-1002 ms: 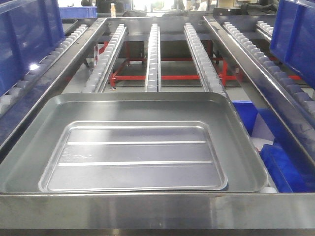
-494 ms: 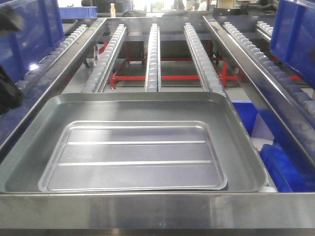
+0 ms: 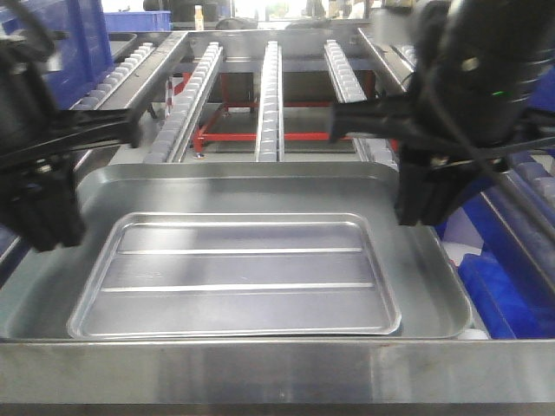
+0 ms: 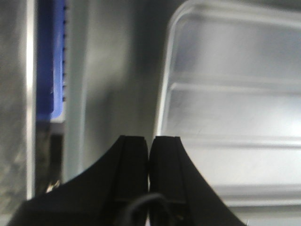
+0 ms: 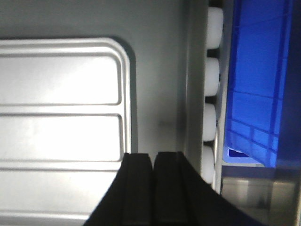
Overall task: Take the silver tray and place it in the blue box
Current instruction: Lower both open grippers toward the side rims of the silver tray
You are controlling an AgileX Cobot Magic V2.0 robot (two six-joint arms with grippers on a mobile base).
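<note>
Stainless-steel counter (image 3: pixel 277 373) fills the view, its flat front lip nearest the cam. Just behind the lip sits a large, deep, plain-bottomed metal pan (image 3: pixel 429 286), taking up most of the counter's width. Inside it, toward the front edge and a bit left of centre, lies the shallow rectangular shiny silver tray (image 3: pixel 238 277) w/ rounded corners, rolled rim and two long ridges. It lies flat on the pan floor and nothing grips it.

L side: black left gripper (image 3: pixel 50 234) hangs over the pan near the counter's left edge, beside the tray's left rim. Wrist cam shows its fingers (image 4: pixel 134 155) pressed together, nothing between them, tips over bare pan floor next to the tray rim. Can't tell if they touch the pan.

R side: black right gripper (image 3: pixel 418 212) hangs over the pan by the tray's far-right corner. Wrist cam shows its two fingers (image 5: pixel 138 169) closed up w/ only a thin slit between them, empty, over the strip of pan floor between tray rim and pan wall.

Past the counter's right edge: row of white rollers (image 5: pixel 212 70), then the bright-blue plastic blue box (image 5: pixel 256 94), lower than the counter.

Farther back: grey roller tracks (image 3: pixel 270 95) run away from the pan, red metal frame (image 3: pixel 303 136) below them.
</note>
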